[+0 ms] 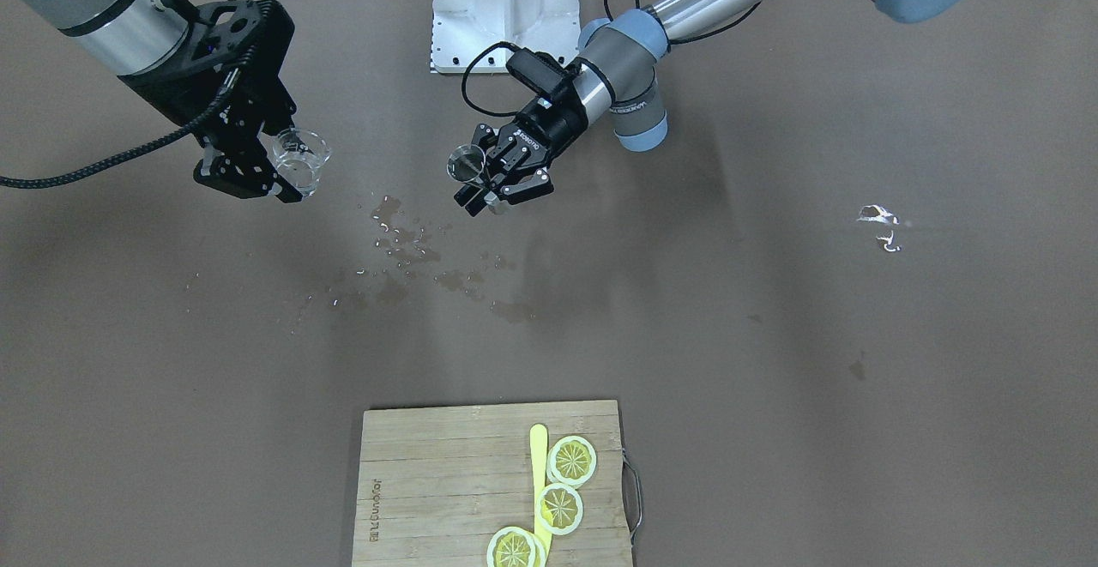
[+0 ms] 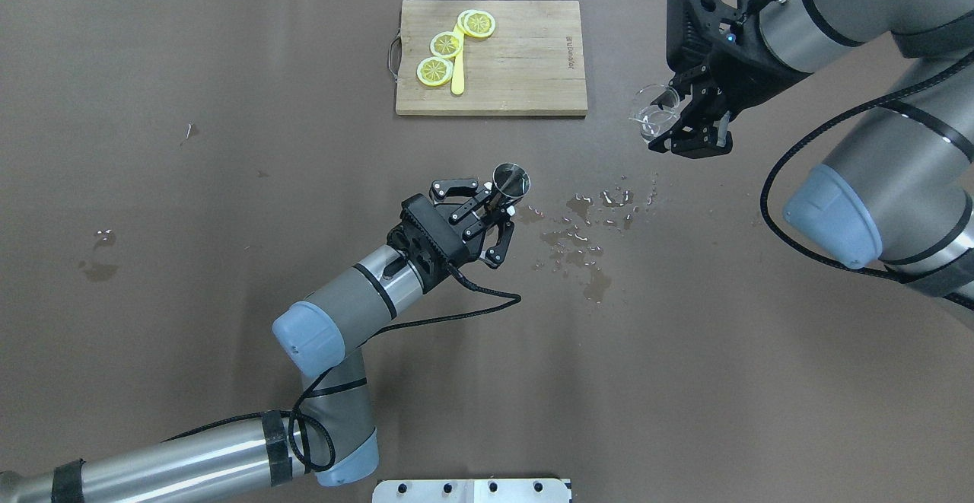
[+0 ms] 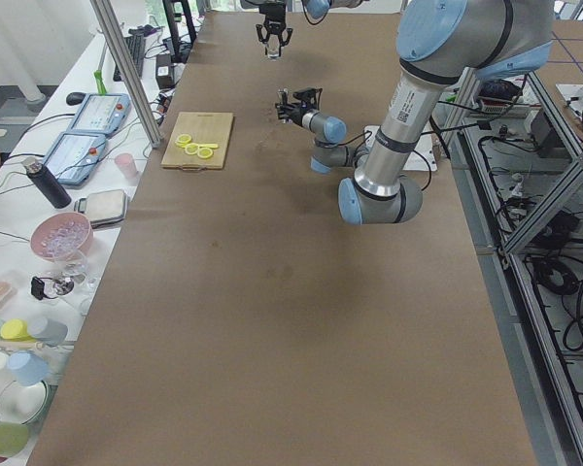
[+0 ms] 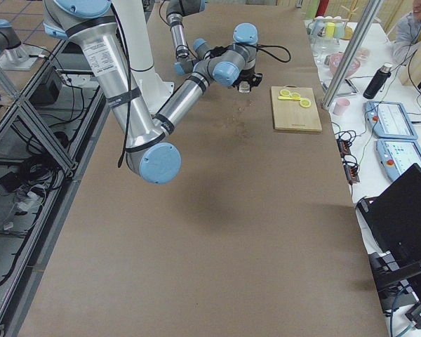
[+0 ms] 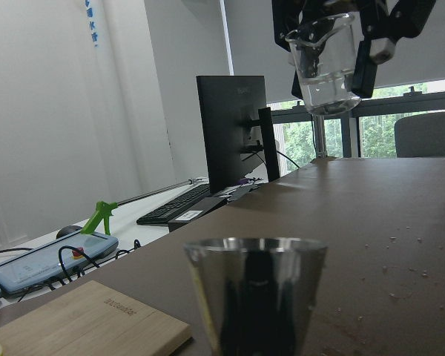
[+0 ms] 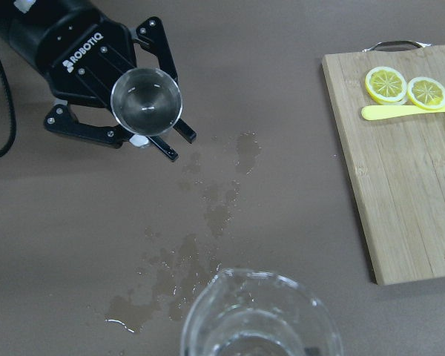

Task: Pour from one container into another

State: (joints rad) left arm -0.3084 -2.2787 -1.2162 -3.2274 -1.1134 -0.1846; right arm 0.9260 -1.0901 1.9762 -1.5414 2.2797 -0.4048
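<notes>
The left gripper (image 2: 498, 202) reached out low over the middle of the brown table (image 2: 228, 183), jaws pinching a small metal cup (image 2: 511, 178) by its sides. The cup stood upright with its mouth open to the ceiling. Its base was clear of the tabletop. Well off to the robot's right, and a good deal higher, the right gripper (image 2: 670, 119) hung in the air with its jaws closed on a clear glass beaker (image 2: 656, 109). The beaker was roughly upright, its spout turned toward the cup, and clear liquid lay in its lower part. The two vessels were well apart, the beaker not over the cup. Between them, on the tabletop just beyond the metal cup, a scatter of wet patches and droplets (image 2: 586, 237) darkened the brown surface. At the far edge of the table from the robot lay a wooden cutting board (image 2: 525, 69) with a metal handle on one side. It carried three lemon slices (image 2: 447, 44) in a loose row, with a yellow stick (image 2: 457, 81) lying among them. Neither arm was near the board.
</notes>
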